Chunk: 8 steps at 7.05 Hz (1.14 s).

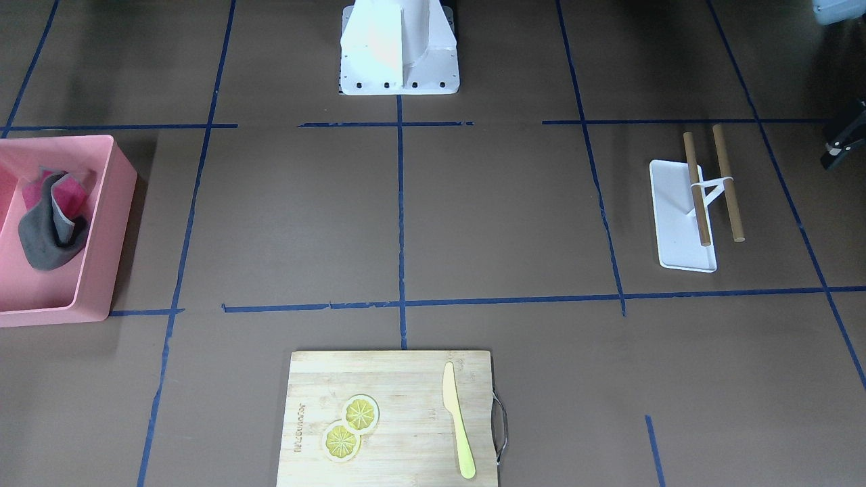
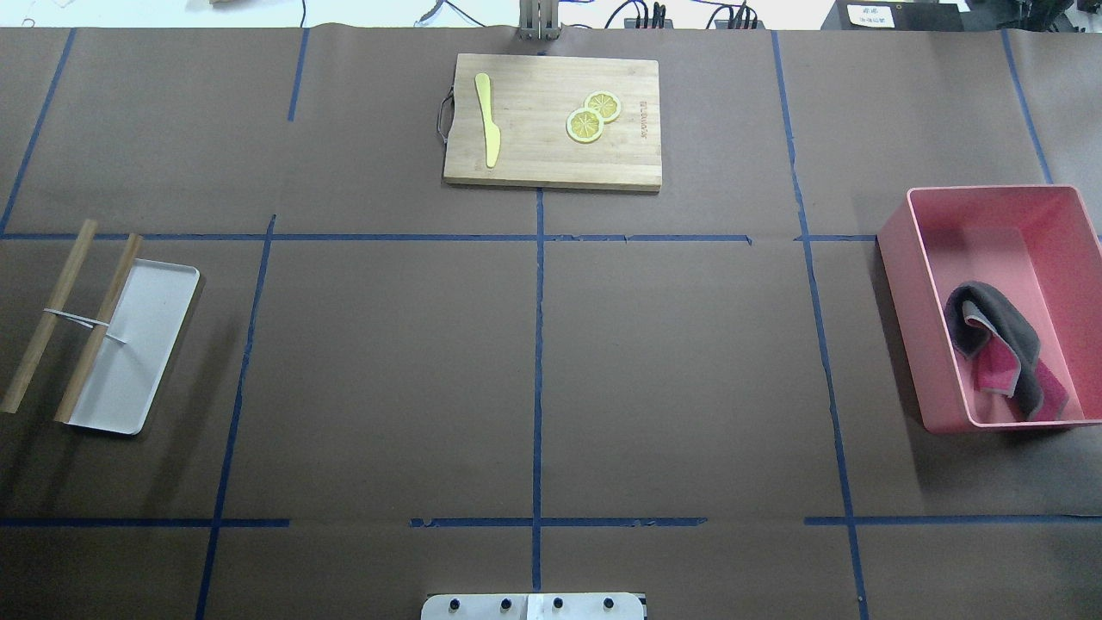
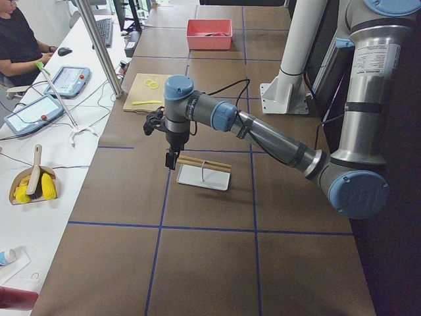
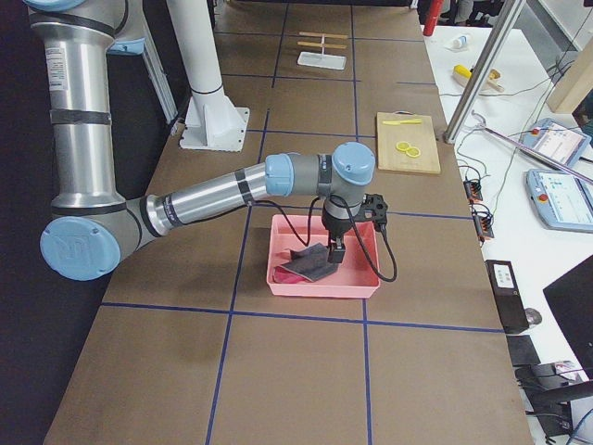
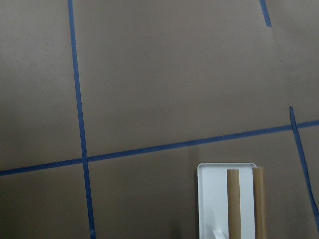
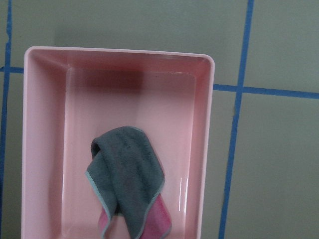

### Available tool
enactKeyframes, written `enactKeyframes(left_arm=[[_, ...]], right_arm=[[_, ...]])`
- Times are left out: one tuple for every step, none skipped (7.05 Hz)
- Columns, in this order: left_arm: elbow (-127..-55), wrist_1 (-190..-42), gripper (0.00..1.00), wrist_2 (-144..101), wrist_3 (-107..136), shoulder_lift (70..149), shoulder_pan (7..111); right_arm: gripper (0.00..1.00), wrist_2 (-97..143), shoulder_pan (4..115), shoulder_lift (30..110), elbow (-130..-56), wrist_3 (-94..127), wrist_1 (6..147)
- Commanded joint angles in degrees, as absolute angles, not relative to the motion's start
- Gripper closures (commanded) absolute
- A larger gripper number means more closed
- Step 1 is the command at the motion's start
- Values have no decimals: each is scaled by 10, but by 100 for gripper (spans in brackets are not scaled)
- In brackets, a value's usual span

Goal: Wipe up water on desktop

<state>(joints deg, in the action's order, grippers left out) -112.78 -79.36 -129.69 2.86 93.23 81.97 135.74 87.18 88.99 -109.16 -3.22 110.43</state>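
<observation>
The matte dark-brown counter (image 2: 387, 370), gridded with thin blue tape (image 2: 537, 344), fills every view. At the overhead frame's right edge a grey-and-pink cloth (image 2: 1003, 344) lies in a pink plastic bin (image 2: 900, 284), with the right arm's fingers (image 4: 335, 252) hanging over it. The left arm's fingers (image 3: 170, 161) hover beside a white rectangular tray (image 3: 204, 178). Both pairs are spread wide open.
</observation>
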Motion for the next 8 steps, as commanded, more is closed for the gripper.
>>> enactKeyframes(left_arm=[[-1118, -701, 0, -1332, -63, 926, 845], [-1123, -694, 0, -1370, -64, 905, 846], [-1134, -693, 0, -1378, -64, 889, 846], [-1134, -693, 0, -1377, -64, 888, 846], [-1134, -697, 0, -1378, -65, 869, 846], [-1132, -700, 0, -1377, -66, 866, 846], [-1116, -700, 0, -1373, -66, 865, 846], [-1114, -701, 0, -1377, -84, 838, 855]], right_arm=[[0, 1358, 944, 897, -1093, -93, 1152], [0, 1359, 950, 917, -1100, -93, 1151], [0, 1360, 950, 929, -1106, -91, 1146], [0, 1359, 950, 929, -1104, -91, 1146], [0, 1358, 950, 928, -1105, -90, 1146], [0, 1359, 950, 928, -1110, -90, 1146], [0, 1358, 949, 926, -1114, -91, 1145], [0, 1356, 948, 923, -1113, -93, 1144]])
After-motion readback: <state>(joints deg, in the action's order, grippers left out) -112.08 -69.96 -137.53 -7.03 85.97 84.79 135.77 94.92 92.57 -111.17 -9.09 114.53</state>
